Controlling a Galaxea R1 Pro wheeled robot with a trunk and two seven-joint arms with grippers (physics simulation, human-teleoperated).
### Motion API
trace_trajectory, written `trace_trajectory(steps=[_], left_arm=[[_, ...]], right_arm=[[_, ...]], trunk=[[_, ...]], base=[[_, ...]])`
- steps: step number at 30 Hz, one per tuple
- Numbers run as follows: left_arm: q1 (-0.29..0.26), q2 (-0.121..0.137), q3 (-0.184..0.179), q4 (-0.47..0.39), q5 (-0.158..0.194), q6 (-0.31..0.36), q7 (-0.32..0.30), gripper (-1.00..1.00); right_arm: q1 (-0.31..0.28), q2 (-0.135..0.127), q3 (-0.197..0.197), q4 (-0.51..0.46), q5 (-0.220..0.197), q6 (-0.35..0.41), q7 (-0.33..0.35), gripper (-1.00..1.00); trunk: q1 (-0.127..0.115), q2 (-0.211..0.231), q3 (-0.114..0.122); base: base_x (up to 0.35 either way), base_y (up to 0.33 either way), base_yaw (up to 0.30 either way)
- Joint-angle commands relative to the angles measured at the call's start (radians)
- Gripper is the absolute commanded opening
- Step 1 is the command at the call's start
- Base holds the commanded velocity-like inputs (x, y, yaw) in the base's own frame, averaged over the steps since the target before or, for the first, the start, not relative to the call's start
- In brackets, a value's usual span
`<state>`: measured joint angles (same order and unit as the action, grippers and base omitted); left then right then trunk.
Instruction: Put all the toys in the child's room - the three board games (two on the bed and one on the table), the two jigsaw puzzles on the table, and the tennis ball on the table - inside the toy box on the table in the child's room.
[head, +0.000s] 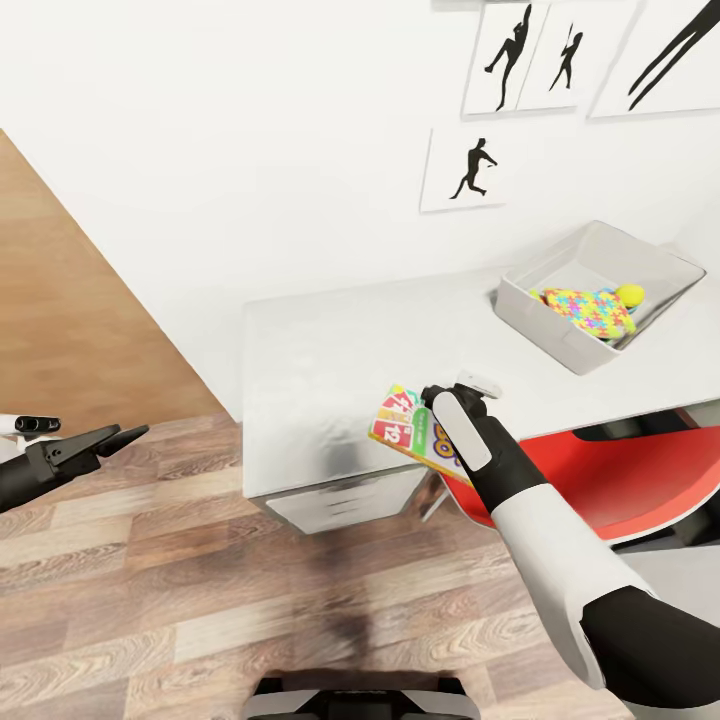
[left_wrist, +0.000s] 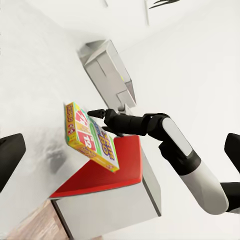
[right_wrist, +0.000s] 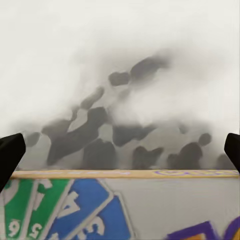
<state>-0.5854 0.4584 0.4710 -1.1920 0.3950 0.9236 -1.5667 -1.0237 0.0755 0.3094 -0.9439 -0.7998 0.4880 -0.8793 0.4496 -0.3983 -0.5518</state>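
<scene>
Grey-white table (head: 330, 340) lies bare between its front edge and the toy box (head: 560, 335) at its far right corner, which holds a jigsaw puzzle (head: 590, 310) and tennis ball (head: 630, 294). Right gripper (head: 440, 400) is open by a board game (head: 405, 420), numbered cards "12" legible, at the front edge. Left gripper (head: 125, 433) hangs released over wood floor (head: 150, 590).

White-and-black arms, black fingers (head: 120, 436)

We saw bright, even, soft light with no clear source. The white wall (head: 250, 150) was nearly blown out. The desk (head: 330, 370) showed a mottled grey sheen, and in the right wrist view it broke into dark blurry blotches (right_wrist: 115, 140). The floor (head: 150, 560) looked smeared near the drawers. The head view bent lines toward its edges.
</scene>
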Motion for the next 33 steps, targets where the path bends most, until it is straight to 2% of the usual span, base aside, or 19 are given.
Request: trace_trajectory(steps=[1, 19, 27, 33], left_arm=[[-0.001, 0.000, 0.000, 0.000, -0.001, 0.011, -0.004, 1.00], [-0.001, 0.000, 0.000, 0.000, -0.001, 0.011, -0.004, 1.00], [-0.001, 0.000, 0.000, 0.000, -0.001, 0.011, -0.004, 1.00], [-0.001, 0.000, 0.000, 0.000, -0.001, 0.011, -0.004, 1.00]], right_arm=[[-0.001, 0.000, 0.002, -0.001, -0.006, 0.004, -0.007, 1.00], [-0.001, 0.000, 0.002, -0.010, -0.003, 0.002, -0.013, 1.00], [-0.001, -0.004, 0.002, -0.114, -0.001, 0.006, -0.029, 1.00], [0.000, -0.004, 0.002, -0.206, -0.002, 0.051, -0.101, 1.00]], trunk=[[0.000, -0.002, -0.001], [0.000, -0.002, -0.001], [0.000, -0.002, -0.001], [0.000, -0.002, -0.001]], base=[[-0.064, 0.076, 0.000], [-0.012, 0.032, 0.000], [0.000, 0.000, 0.000], [0.000, 0.000, 0.000]])
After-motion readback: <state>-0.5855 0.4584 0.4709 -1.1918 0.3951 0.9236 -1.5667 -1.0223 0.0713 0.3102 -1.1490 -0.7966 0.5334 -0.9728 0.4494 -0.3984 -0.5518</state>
